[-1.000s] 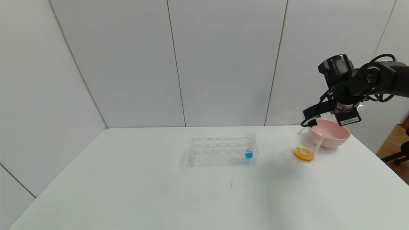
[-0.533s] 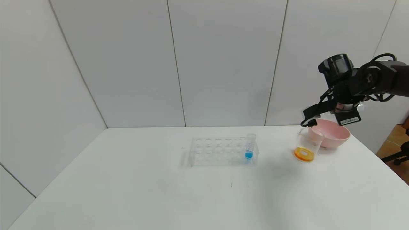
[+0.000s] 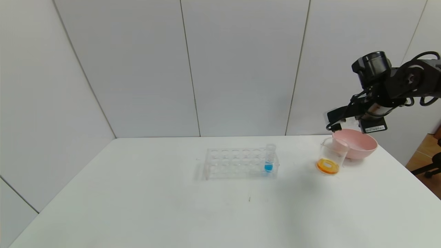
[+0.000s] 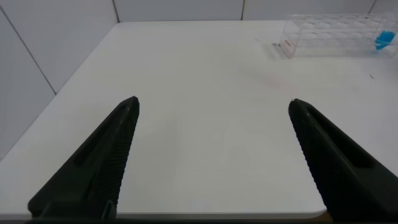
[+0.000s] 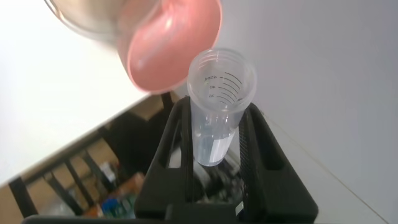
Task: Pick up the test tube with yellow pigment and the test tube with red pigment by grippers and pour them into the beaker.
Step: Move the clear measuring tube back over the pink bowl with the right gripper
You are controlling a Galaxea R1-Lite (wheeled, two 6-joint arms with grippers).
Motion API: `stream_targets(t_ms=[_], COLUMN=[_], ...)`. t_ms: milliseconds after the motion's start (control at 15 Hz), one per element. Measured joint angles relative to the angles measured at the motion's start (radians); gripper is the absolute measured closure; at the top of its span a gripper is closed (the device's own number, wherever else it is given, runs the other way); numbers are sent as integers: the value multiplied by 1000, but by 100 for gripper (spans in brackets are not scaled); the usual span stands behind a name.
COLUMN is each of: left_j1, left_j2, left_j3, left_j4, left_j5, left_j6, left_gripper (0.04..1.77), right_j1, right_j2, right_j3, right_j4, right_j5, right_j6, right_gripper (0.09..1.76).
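Note:
My right gripper (image 3: 335, 121) hangs above the far rim of the beaker (image 3: 331, 157) and the pink bowl. In the right wrist view it (image 5: 217, 118) is shut on a clear test tube (image 5: 221, 78) that shows no coloured pigment; its open mouth points away from the wrist. The beaker stands on the table with orange liquid in its base. No tube with a yellow or red tip shows. My left gripper (image 4: 213, 104) is open and empty over the table's near left part, out of the head view.
A clear rack (image 3: 238, 163) stands mid-table with a blue-tipped tube (image 3: 269, 159) at its right end; both also show in the left wrist view (image 4: 336, 34). A pink bowl (image 3: 359, 144) sits right behind the beaker. The table's right edge is close.
My right gripper has shifted a little with the tube. The beaker, bowl and rack have not moved.

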Motion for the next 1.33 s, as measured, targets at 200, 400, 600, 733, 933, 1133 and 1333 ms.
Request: stream_targets(t_ms=[200,400,600,733,933,1133,1333], left_j1=[0,0,0,0,0,0,0], left_j2=[0,0,0,0,0,0,0], left_j3=[0,0,0,0,0,0,0], left_j4=[0,0,0,0,0,0,0], left_j5=[0,0,0,0,0,0,0], left_j6=[0,0,0,0,0,0,0], left_gripper=[9,9,9,9,9,9,9], right_j1=[-67,-151,-252,-314,-380,-413,-416], right_j2=[-44,-82,-131,-186,-260,-301,-296], right_j3=[29,76,154,231,361,485,545], right_j4=[30,56,51,42,-154,-505,-709], right_j5=[226,488,766,870,949,950,796], right_j6=[172,283,422,513,715,1027,1247], right_gripper=[136,136,136,136,136,136,136])
